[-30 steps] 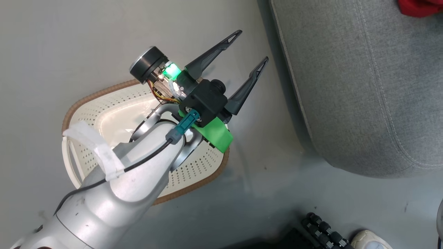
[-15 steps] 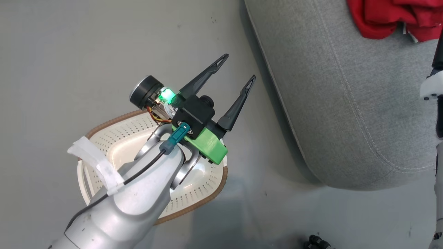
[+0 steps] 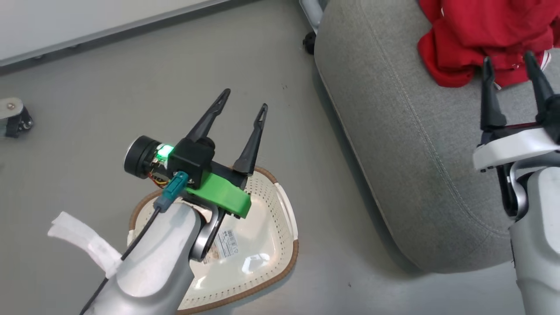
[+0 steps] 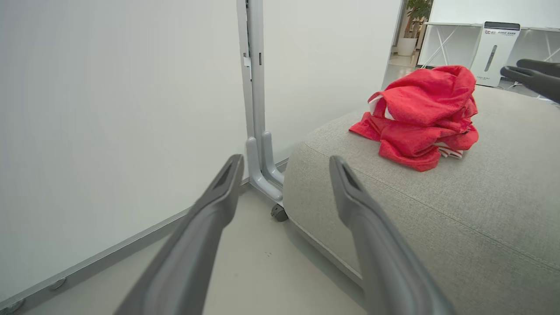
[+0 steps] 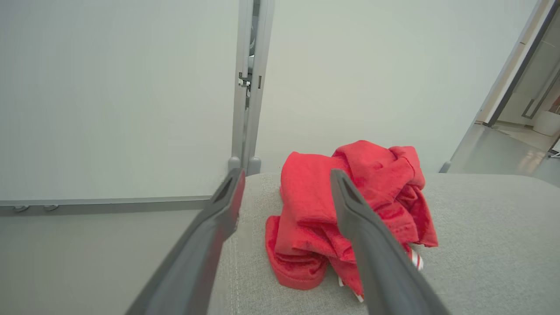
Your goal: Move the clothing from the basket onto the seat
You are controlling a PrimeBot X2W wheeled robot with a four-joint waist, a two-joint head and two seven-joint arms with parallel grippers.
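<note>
Well, we've got the bright red heap of soft fabric clothing (image 3: 481, 30) lying up on the big grey woven-fabric seat cushion (image 3: 415, 153). The cream-white perforated plastic basket with the brown woven-look rim (image 3: 269, 197) sits on the grey floor (image 3: 109, 87), well apart from the heap.

Our left gripper (image 3: 245, 99) hangs above the basket, its two dark fingers spread and holding nothing, pointing toward the seat's rounded corner. Our right gripper (image 3: 508, 58) is over the cushion, fingers likewise apart and empty, with its tips right at the heap's near edge.

So the right arm is clearly the nearer one. The clothing lies straight ahead of it, with the heap's long side running across its fingers. From the left gripper, the heap is up and off to the right.

The head view gives us the basket's bare bottom with its paper label (image 3: 227, 243), though the left forearm (image 3: 153, 262) hides part of it. The left wrist view adds the heap's mounded side profile. The right wrist view adds a red-and-white striped edge low at the front. We judge the transfer not yet begun.
</note>
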